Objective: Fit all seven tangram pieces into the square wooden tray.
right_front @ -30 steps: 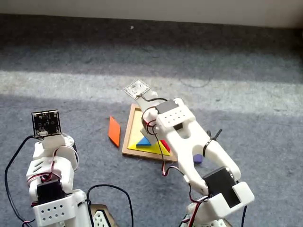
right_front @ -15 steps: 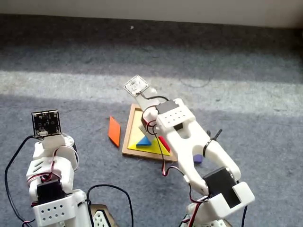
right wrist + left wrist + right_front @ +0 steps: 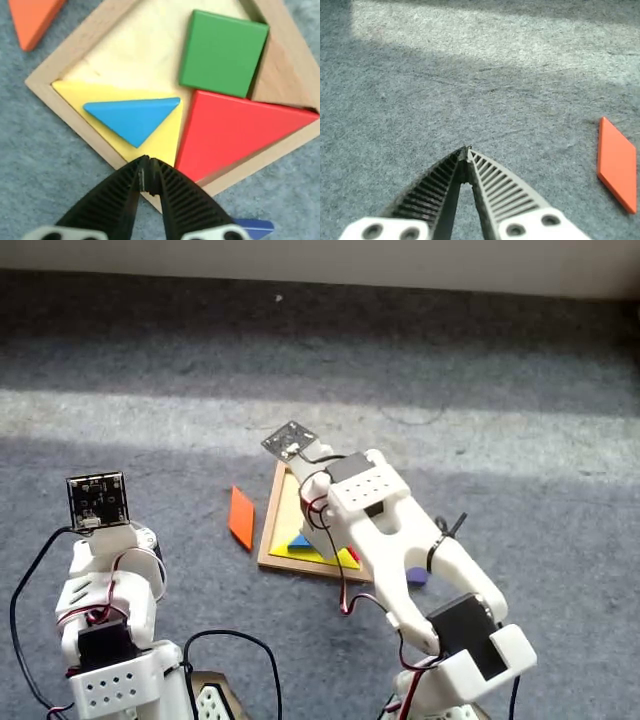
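Observation:
The square wooden tray (image 3: 75, 45) holds a yellow triangle (image 3: 165, 137), a red triangle (image 3: 235, 130) and a green square (image 3: 222, 52). A small blue triangle (image 3: 132, 117) lies on top of the yellow one. Part of the tray floor is bare wood. My right gripper (image 3: 145, 172) is shut with nothing in it, its tips over the tray's rim beside the yellow and red triangles. An orange parallelogram (image 3: 618, 162) lies on the carpet left of the tray (image 3: 268, 530). My left gripper (image 3: 466, 152) is shut and empty above bare carpet, well short of the orange piece (image 3: 241, 517).
A purple piece (image 3: 418, 577) lies on the carpet right of the tray, partly under the right arm (image 3: 400, 540). Grey carpet stretches beyond the tray, with a sunlit band across it. The left arm (image 3: 105, 600) stands at the near left.
The right arm's wrist has tilted and shifted slightly nearer over the tray, now covering most of the red triangle in the high view. The left arm has not moved.

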